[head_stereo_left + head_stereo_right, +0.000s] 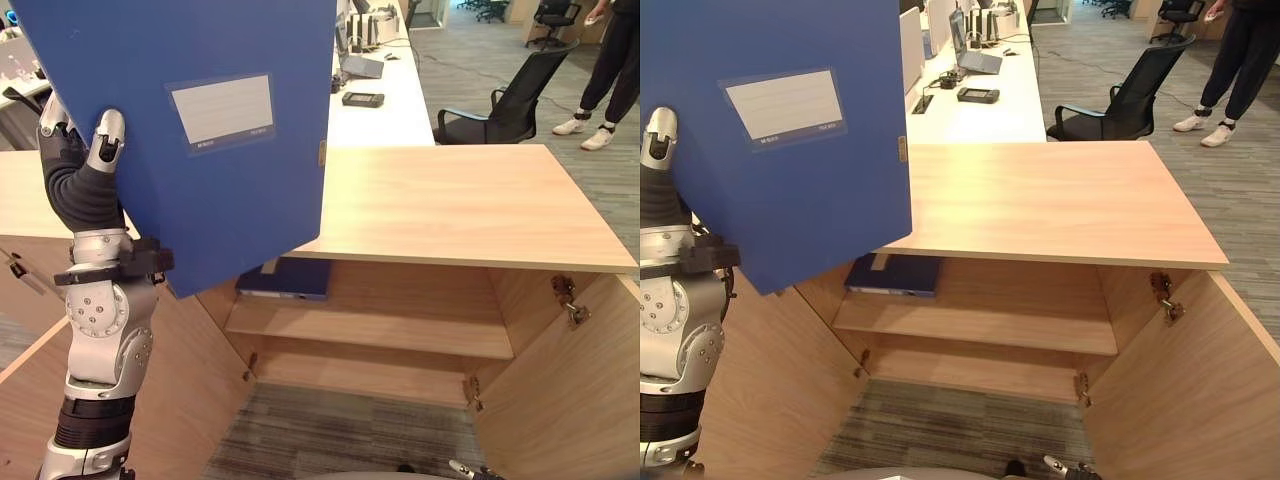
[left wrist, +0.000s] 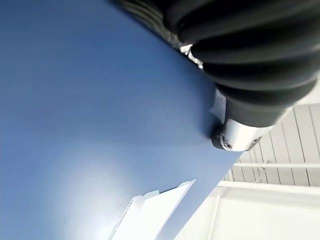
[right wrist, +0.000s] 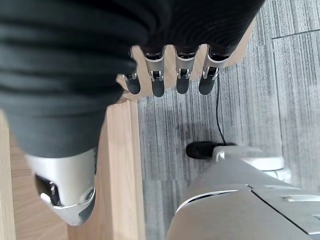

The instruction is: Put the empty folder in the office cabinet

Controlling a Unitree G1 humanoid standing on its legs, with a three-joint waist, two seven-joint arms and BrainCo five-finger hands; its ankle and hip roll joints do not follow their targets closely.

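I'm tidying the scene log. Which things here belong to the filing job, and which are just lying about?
Job: blue folder held by left hand; open cabinet; shelf.
Lying about: another folder on shelf; office chair; white desk; person.

Silver-grey arm (image 1: 100,330), dark ribbed wrist cover.

Left arm raised with its hand gripping, right hand hanging low and relaxed.

The left arm rose upright at the robot's left, its dark-covered wrist bent, and the left hand (image 1: 85,150) was clamped on the edge of the blue folder (image 1: 200,130), thumb pressed against the near face with the fingers hidden behind it. The right hand (image 3: 170,75) pointed down, its fingers straight, side by side and holding nothing, thumb apart.
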